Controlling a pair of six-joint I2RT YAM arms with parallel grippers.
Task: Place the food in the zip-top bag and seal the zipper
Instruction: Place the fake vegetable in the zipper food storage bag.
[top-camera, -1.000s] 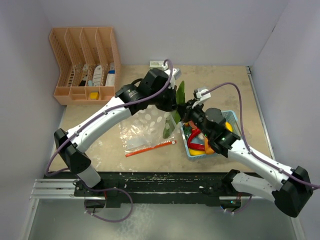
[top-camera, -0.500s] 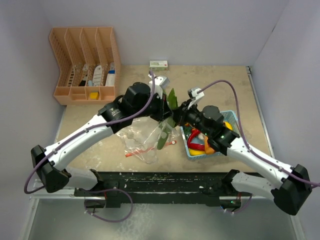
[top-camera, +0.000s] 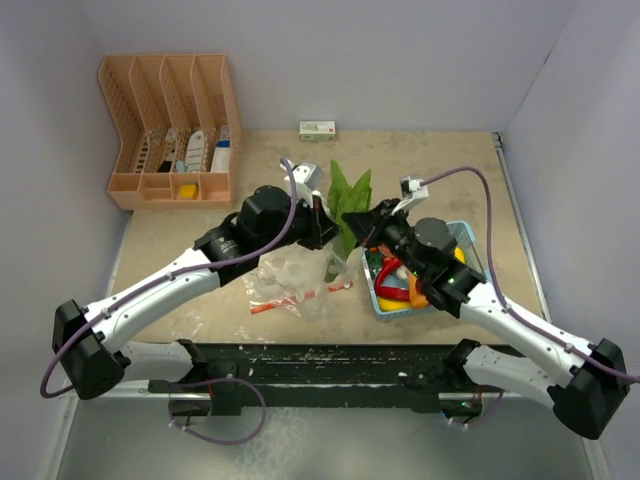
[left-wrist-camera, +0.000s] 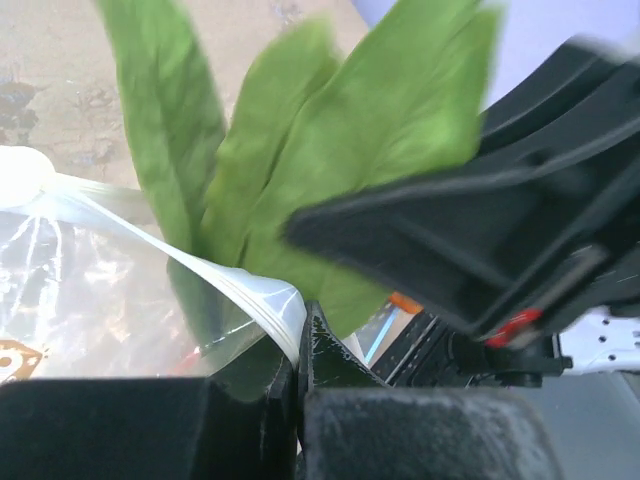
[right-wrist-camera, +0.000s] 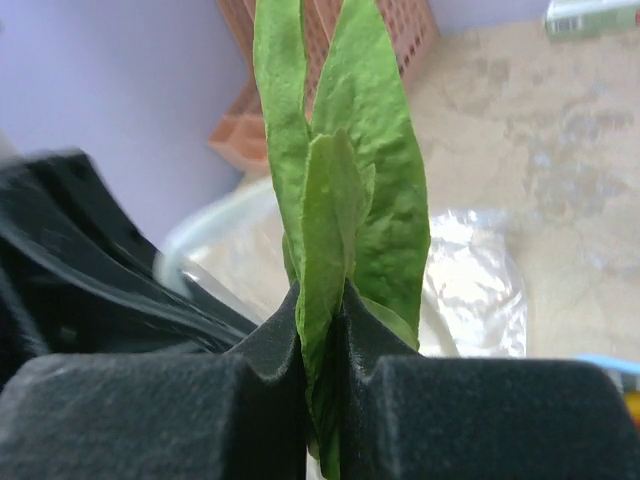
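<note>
The main risk is at the mouth of the zip-top bag (top-camera: 285, 285). The left claw (left-wrist-camera: 300, 345) is clenched on only one thin lip of the film, which is stretched white and taut. If that lip slips free, the floppy mouth will likely collapse before the food is in. The right claw (right-wrist-camera: 325, 330) is clamped near the middle of the green leafy piece (right-wrist-camera: 340, 190), whose blades fan out wide. They could catch on the rim, or stay poking out and later foul the zipper (top-camera: 295, 298). The two claws are also very close together, so a small sideways error could knock them against each other or tear the film out of the pinch. The leafy piece is held off the surface (top-camera: 440, 165) near its middle, slightly toward the far edge, just beside the lifted bag lip. The rest of the bag sags toward the middle of the near edge. From above, the piece's long axis runs near edge to far edge, with the tips pointing to the far edge and the stalk toward the bag. Its tilt from upright cannot be judged. The zipper lies roughly along the near edge, slightly slanted. More food waits in the basket (top-camera: 468, 232) toward the right edge.
</note>
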